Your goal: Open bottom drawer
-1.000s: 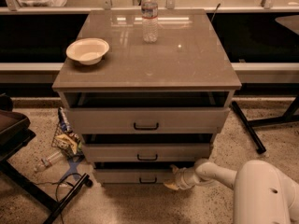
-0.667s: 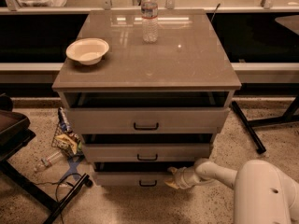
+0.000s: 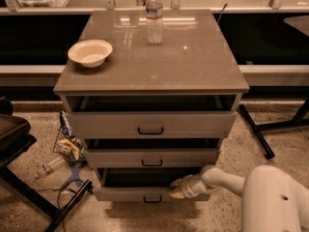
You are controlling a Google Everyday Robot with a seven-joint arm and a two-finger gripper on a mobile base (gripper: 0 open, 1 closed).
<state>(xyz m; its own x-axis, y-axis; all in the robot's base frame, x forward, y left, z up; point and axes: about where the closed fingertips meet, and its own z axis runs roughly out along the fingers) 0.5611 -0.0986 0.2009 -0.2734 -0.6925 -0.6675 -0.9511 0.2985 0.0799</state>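
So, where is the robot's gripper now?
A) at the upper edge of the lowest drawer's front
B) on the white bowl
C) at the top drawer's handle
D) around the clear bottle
A: the pale gripper sits at the top edge of the bottom grey-beige drawer, right of its small dark bar handle.

We see dim, warm overhead light, glare on the cabinet top (image 3: 193, 66) toward twelve o'clock, black shadow inside the bottom drawer (image 3: 120, 195), and the gripper (image 3: 176, 189) at its front edge near six o'clock weakly lit.
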